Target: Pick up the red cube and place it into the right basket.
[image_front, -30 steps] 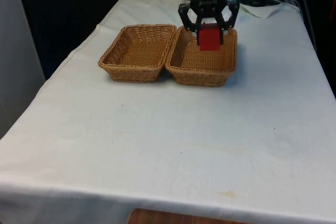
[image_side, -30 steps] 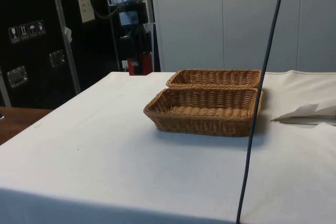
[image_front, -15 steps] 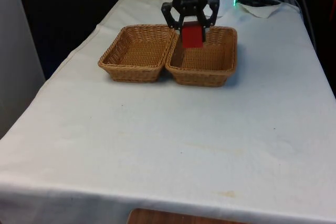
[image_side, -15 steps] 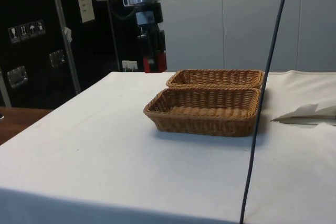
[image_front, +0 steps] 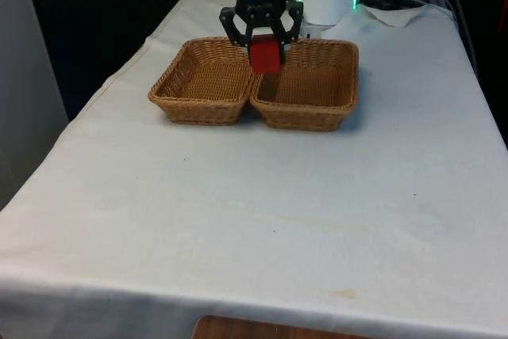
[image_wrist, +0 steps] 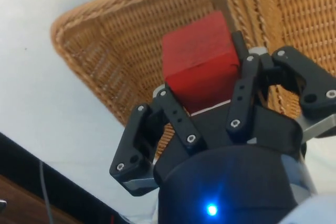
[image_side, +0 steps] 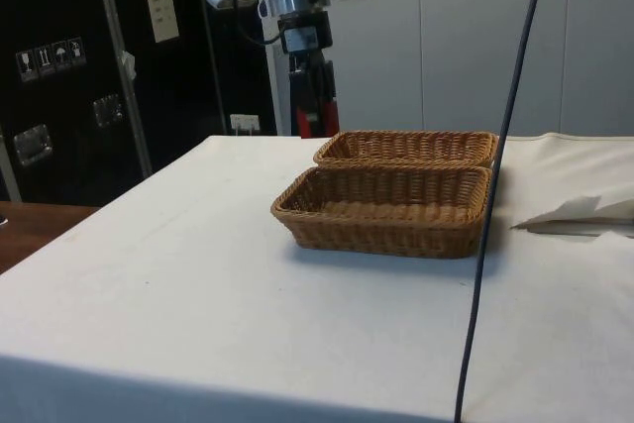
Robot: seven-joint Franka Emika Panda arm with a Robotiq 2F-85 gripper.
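While I watch from the desk, this is my read
Gripper: my gripper (image_front: 263, 47) sits in the upper middle of the front frame, fingers clamped on the red cube (image_front: 265, 57)
Red cube: held in the air, off the cloth, above the seam where the two baskets touch
Left basket: left basket (image_front: 208, 79) on the front view's left
Right basket: right basket (image_front: 308, 85) just beside it
Table: white cloth (image_front: 254, 220) fills the lower frame
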